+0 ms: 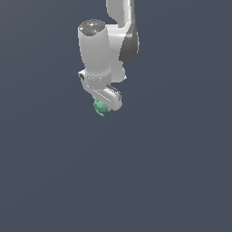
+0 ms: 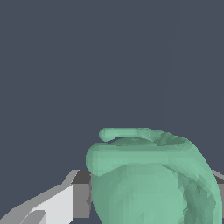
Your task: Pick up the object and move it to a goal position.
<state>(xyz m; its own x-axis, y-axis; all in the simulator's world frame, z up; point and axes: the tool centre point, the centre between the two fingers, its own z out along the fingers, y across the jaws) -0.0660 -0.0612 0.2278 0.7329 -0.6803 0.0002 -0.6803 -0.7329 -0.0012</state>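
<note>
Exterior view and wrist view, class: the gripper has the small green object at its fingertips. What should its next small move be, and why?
Probably carry it steadily toward the goal, keeping the jaws closed. The mint-green object sits at the gripper tip, and in the wrist view a finger lies against it. No goal marker shows, so the direction cannot be told.

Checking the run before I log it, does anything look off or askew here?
Nothing stands out. The small mint-green lumpy object sits between the fingers of the white robot gripper, intact, against a plain dark background.
</note>
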